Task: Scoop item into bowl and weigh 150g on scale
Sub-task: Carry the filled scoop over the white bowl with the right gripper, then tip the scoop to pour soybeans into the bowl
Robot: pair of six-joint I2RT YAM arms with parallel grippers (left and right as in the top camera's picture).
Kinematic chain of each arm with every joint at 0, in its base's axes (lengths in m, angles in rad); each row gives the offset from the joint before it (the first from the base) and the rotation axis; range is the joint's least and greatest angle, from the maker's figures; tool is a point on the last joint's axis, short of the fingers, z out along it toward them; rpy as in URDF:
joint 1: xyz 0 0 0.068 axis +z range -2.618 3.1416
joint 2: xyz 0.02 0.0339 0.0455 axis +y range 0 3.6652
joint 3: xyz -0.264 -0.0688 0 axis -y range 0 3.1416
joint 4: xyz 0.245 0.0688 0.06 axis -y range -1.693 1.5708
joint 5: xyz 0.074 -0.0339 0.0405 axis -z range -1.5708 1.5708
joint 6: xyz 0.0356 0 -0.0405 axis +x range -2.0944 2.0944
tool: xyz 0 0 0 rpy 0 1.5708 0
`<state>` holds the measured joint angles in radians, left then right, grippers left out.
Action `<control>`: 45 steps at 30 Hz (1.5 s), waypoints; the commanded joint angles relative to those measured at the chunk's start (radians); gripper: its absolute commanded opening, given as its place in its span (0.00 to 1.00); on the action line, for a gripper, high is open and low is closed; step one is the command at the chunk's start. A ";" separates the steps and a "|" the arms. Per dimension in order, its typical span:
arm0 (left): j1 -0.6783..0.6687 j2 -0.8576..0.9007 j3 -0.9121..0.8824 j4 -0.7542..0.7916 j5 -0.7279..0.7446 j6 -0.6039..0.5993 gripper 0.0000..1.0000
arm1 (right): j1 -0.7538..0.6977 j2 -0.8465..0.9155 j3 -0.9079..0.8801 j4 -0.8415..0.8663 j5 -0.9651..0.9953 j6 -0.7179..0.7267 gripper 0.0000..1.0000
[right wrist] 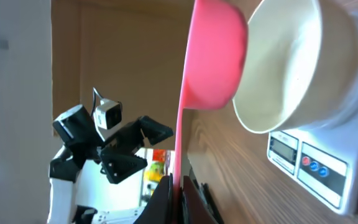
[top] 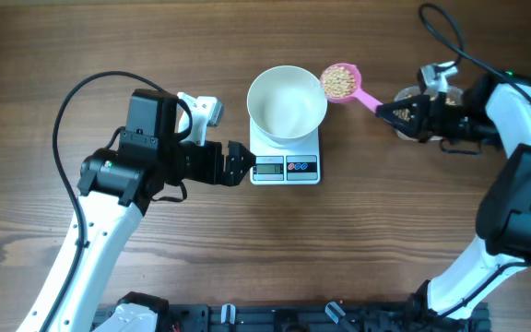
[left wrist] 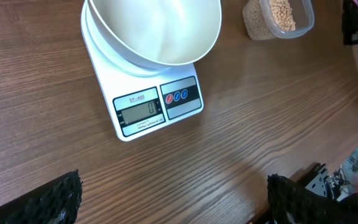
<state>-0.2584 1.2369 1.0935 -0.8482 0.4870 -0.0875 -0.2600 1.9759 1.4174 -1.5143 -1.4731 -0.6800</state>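
Delivering scooped beans (top: 340,83) to the bowl (top: 287,106) on the scale (top: 286,169).
Gripping pink scoop (top: 365,95) in right pincer (top: 383,111), holding left pincer (top: 245,164) agape; tipping over rim next.

The bowl (top: 287,101) is set on the scale (top: 285,166), in the middle of the counter (top: 247,249). A scoop (top: 365,96) of beans (top: 339,83) is held just right of its rim, with a tub (left wrist: 278,17) farther right.
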 commanded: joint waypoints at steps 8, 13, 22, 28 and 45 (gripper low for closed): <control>0.007 0.000 0.020 -0.001 -0.006 0.002 1.00 | 0.219 -0.045 0.158 0.422 0.364 0.671 0.05; 0.007 0.000 0.020 -0.001 -0.006 0.002 1.00 | 0.327 -0.056 0.159 0.513 0.520 0.679 0.05; 0.007 0.000 0.020 -0.001 -0.006 0.002 1.00 | 0.435 -0.198 0.172 0.586 0.869 0.638 0.05; 0.007 0.000 0.020 -0.001 -0.006 0.002 1.00 | 0.544 -0.213 0.172 0.586 1.084 0.582 0.04; 0.007 0.000 0.020 -0.001 -0.006 0.002 1.00 | 0.673 -0.289 0.174 0.591 1.479 0.478 0.05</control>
<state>-0.2584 1.2373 1.0935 -0.8490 0.4870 -0.0875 0.3878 1.7172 1.5627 -0.9329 -0.1066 -0.1665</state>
